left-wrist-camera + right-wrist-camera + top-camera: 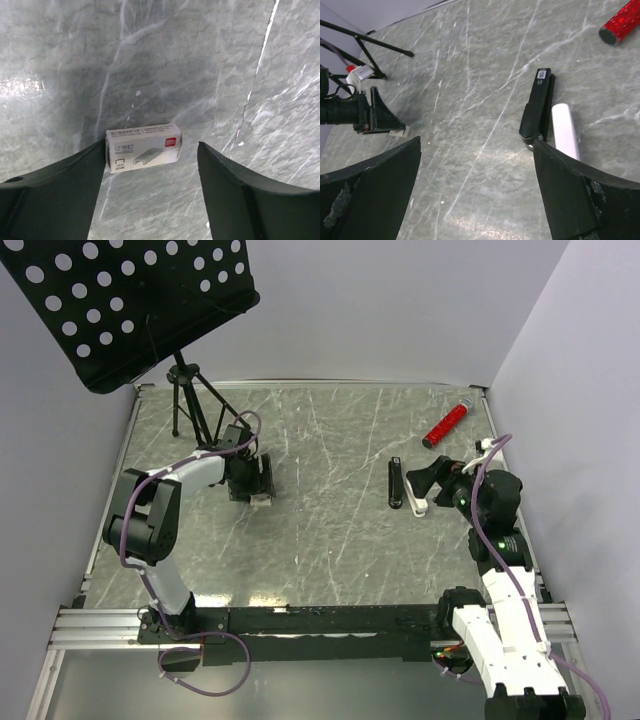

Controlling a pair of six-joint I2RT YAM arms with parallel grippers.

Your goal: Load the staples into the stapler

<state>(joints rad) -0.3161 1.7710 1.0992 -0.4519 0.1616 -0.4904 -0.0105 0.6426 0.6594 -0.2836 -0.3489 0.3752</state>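
Here, staples [143, 148] sit within the left gripper [151, 145] (touching one finger).

**Item 1.** Grey-green marbled table top [330, 540]: white veins throughout, pale glossy patches.

**Item 2.** Small cream cardboard staple box [142, 147], between the matte black fingers of the left gripper [151, 152]: grey lettering, a grey line drawing of staples, a red logo patch at one upper corner.

**Item 3.** Slim black bar-shaped stapler [537, 107], just ahead of the right gripper [477, 141]: tiny white label with dark print at its far end.

**Item 4.** White rounded plastic bar [565, 130], beside the stapler: plain.

**Item 5.** Red glittering cylinder [620, 22], farther beyond that gripper: black end face.

**Item 6.** Black perforated metal music stand [130, 300]: regular rows of round holes showing pale.

**Item 7.** Purple cables [190, 462]: run along the black-and-white arms.
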